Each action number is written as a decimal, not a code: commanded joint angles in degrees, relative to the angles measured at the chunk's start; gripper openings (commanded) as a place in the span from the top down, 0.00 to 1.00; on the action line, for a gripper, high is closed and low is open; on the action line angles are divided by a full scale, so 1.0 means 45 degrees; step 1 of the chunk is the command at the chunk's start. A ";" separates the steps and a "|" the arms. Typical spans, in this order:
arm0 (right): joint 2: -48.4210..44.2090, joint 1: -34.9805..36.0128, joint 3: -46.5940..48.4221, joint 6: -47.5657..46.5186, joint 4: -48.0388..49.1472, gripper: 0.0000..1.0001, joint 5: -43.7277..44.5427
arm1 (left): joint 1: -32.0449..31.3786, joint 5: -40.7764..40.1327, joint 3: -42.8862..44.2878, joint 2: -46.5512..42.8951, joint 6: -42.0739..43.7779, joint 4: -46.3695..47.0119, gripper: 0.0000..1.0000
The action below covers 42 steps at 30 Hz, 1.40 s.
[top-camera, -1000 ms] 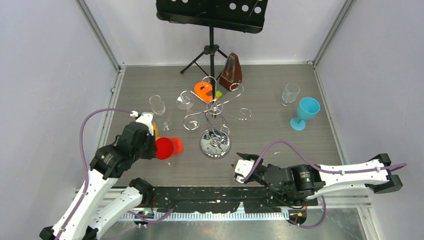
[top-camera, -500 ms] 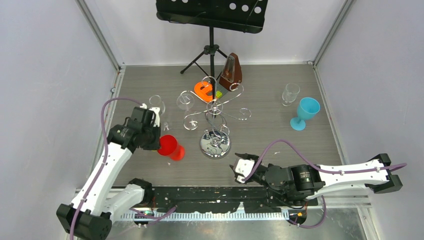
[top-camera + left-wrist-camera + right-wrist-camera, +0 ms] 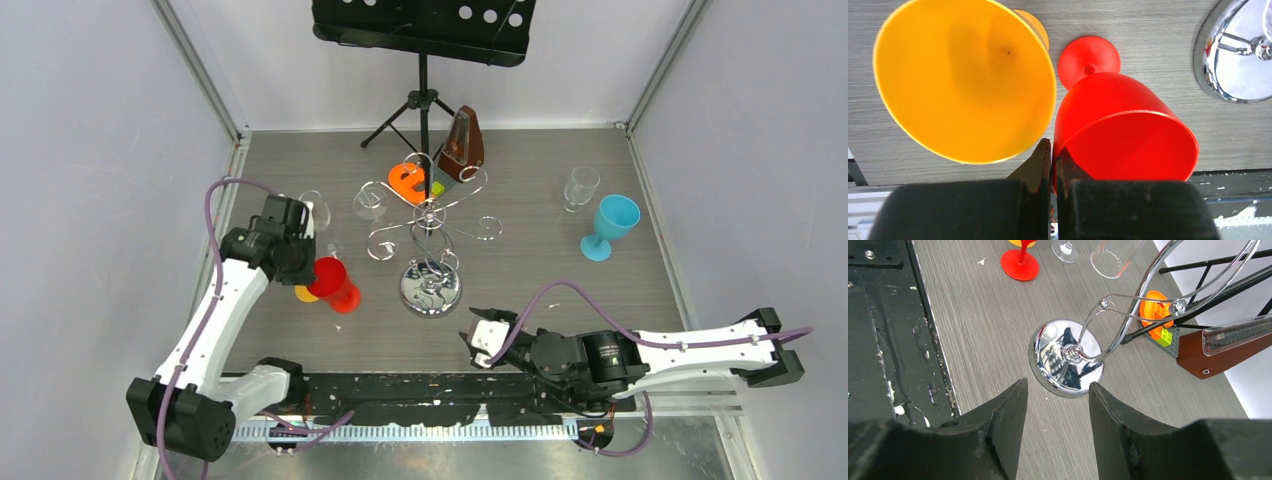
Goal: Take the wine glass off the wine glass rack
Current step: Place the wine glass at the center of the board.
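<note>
The chrome wine glass rack (image 3: pixel 430 215) stands mid-table on its round mirror base (image 3: pixel 1068 357). A clear wine glass (image 3: pixel 370 203) hangs upside down from a left arm of the rack. My left gripper (image 3: pixel 300 262) is left of the rack, shut on the rim of a red wine glass (image 3: pixel 1118 120). That glass is tilted, its foot (image 3: pixel 1089 55) toward the table. Right beside it is an orange glass (image 3: pixel 963 80). My right gripper (image 3: pixel 1058 384) is open and empty, raised in front of the rack base.
A clear glass (image 3: pixel 315 210) stands behind my left gripper. At the back are a black music stand (image 3: pixel 420 100), a brown metronome (image 3: pixel 463 145) and an orange toy (image 3: pixel 407 180). A blue goblet (image 3: pixel 610 225) and another clear glass (image 3: pixel 580 187) stand at the right.
My left arm has stretched away from the near edge, carrying the red glass a little farther back. The orange glass now shows beside it. The right gripper has hardly moved.
</note>
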 commanded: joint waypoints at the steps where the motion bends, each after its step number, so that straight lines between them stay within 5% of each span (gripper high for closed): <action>1: -0.0260 0.0039 -0.0017 -0.0095 0.0702 0.46 -0.0128 | 0.0362 -0.0554 0.0553 0.0307 0.0208 0.0366 1.00; 20: -0.0572 0.0041 0.0229 -0.0229 0.0387 0.45 -0.0291 | 0.1227 -0.0244 0.1133 0.0824 0.0183 0.0181 1.00; 34: -0.0680 0.0046 0.0568 0.0036 0.0124 0.42 0.0087 | 0.1215 0.0028 0.1021 0.0284 0.0133 0.0091 0.56; 42: -0.0444 0.0044 0.0982 0.0105 0.0190 0.41 0.0258 | 0.1157 0.0144 0.1407 -0.1021 -0.0014 -0.0242 0.43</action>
